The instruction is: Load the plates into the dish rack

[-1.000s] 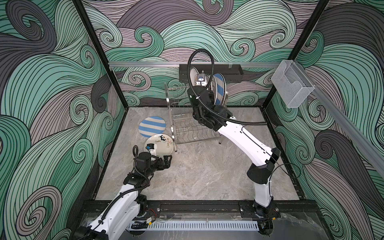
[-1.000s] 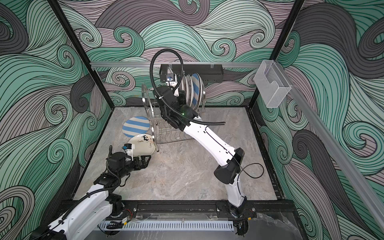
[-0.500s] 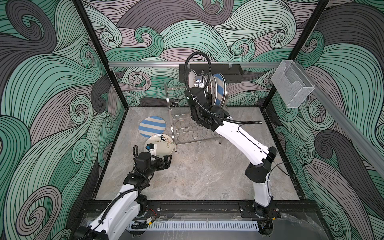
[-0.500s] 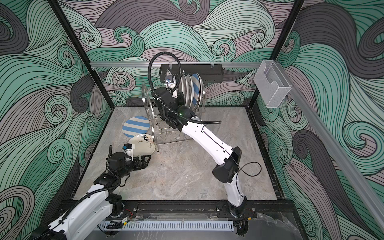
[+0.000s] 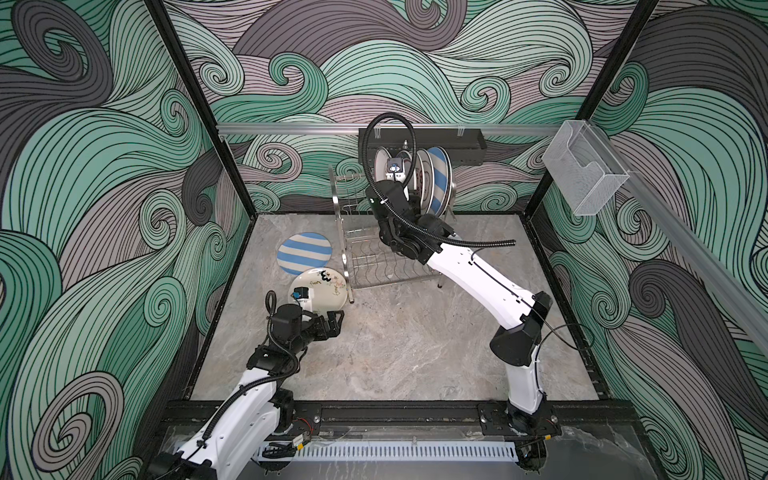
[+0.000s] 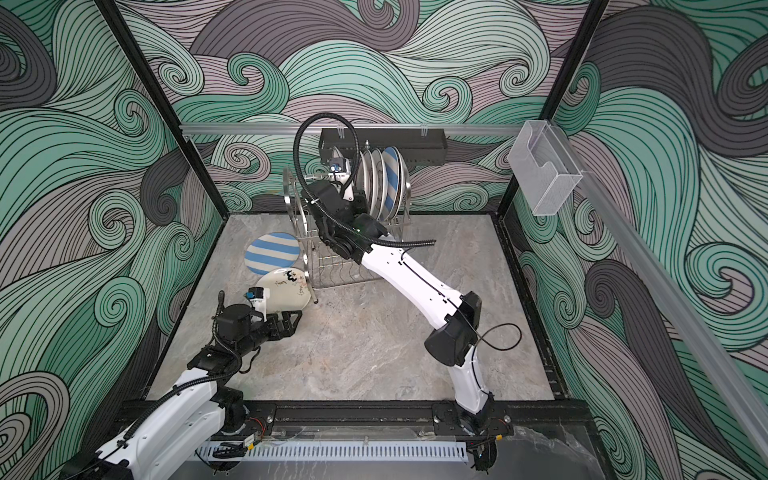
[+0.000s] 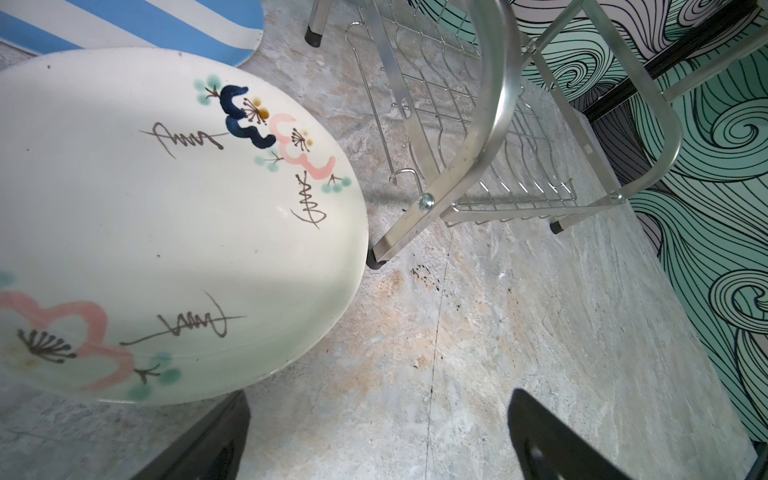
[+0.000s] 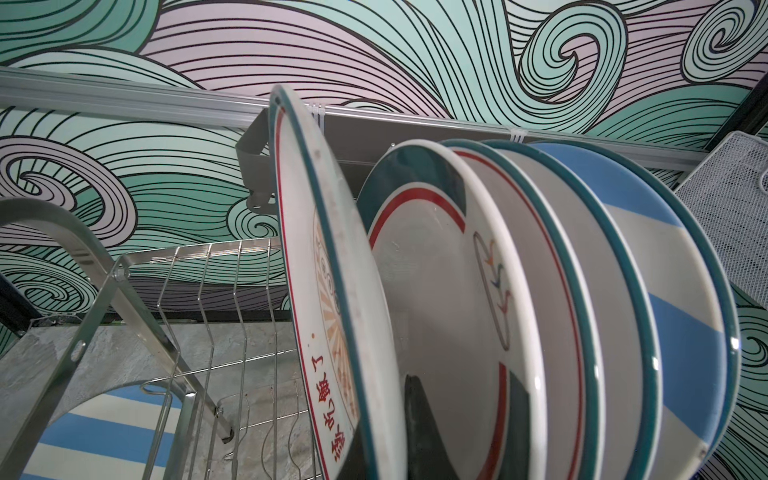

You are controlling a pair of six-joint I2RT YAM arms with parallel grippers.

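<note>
Right gripper [image 8: 384,449], slightly leftward now, on glossy round sunburst plate [image 8: 328,291] (teal-rimmed)

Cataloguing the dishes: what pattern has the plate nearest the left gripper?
Cream plate, pink and navy blossoms, brown squiggles; clearest in left wrist view.

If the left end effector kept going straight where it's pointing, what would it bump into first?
Probably the dish rack: its nearest leg stands almost straight ahead of the open left end effector, with only bare table between. The flowery plate lies just beside that line. Depth is unclear.
</note>
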